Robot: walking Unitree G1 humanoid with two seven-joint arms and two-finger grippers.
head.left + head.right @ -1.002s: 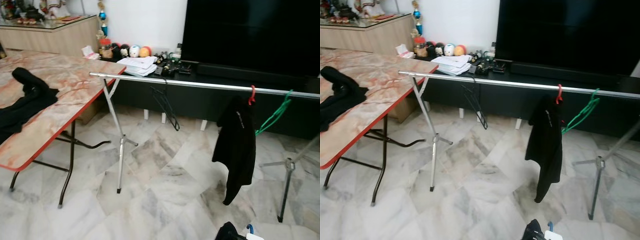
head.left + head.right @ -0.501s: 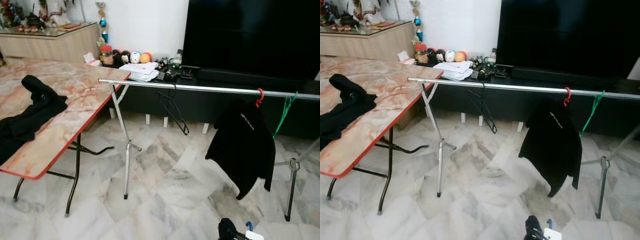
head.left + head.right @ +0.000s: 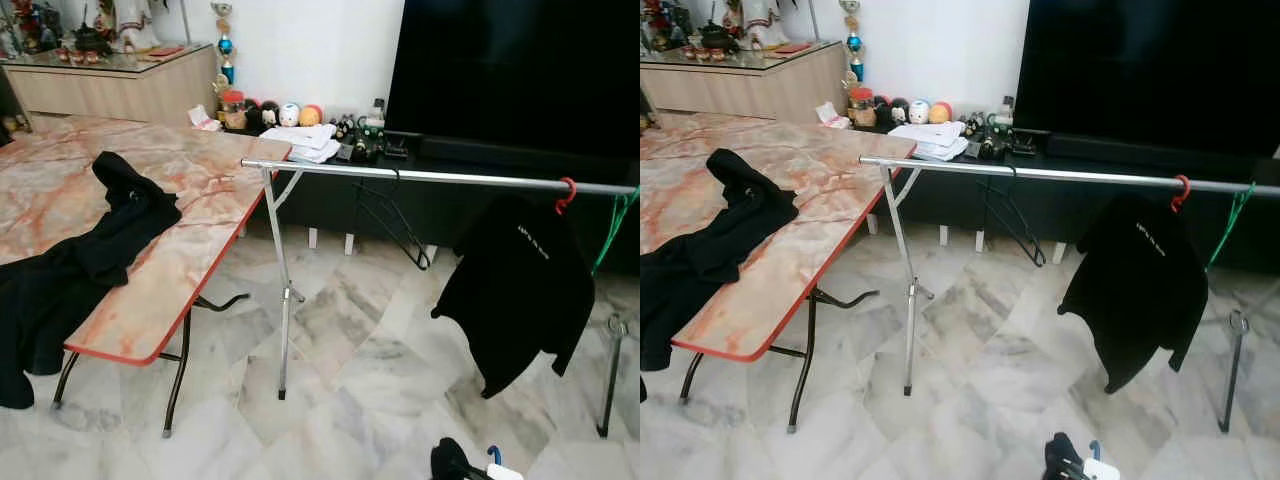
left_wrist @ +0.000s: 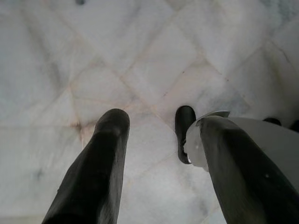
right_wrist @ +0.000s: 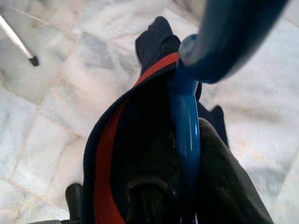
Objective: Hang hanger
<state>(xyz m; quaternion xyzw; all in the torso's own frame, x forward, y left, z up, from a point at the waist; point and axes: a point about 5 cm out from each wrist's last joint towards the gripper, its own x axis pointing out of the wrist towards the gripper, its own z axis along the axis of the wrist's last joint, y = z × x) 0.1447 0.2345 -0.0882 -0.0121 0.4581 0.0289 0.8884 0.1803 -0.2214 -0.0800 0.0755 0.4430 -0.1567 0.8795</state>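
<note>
A silver clothes rail (image 3: 430,176) runs across the room on thin legs. An empty black hanger (image 3: 398,218) hangs from it, and further right a red hanger (image 3: 567,193) carrying a black shirt (image 3: 520,290), then a green hanger (image 3: 612,228). Low at the picture's bottom edge my right gripper (image 3: 468,466) is shut on a blue hanger (image 5: 186,116), which carries a dark garment with a red-trimmed collar (image 5: 117,154). My left gripper (image 4: 159,126) hangs open above the marble floor, nothing between its fingers.
A folding table (image 3: 200,250) with a red rim stands at the left, with a black garment (image 3: 90,255) lying on it. Behind the rail are a low black TV cabinet (image 3: 330,190), a large dark screen (image 3: 520,80) and a wooden sideboard (image 3: 120,90).
The whole picture has shifted to the right, so the camera has turned left. The black shirt on the red hanger has swung from edge-on to broadside.
</note>
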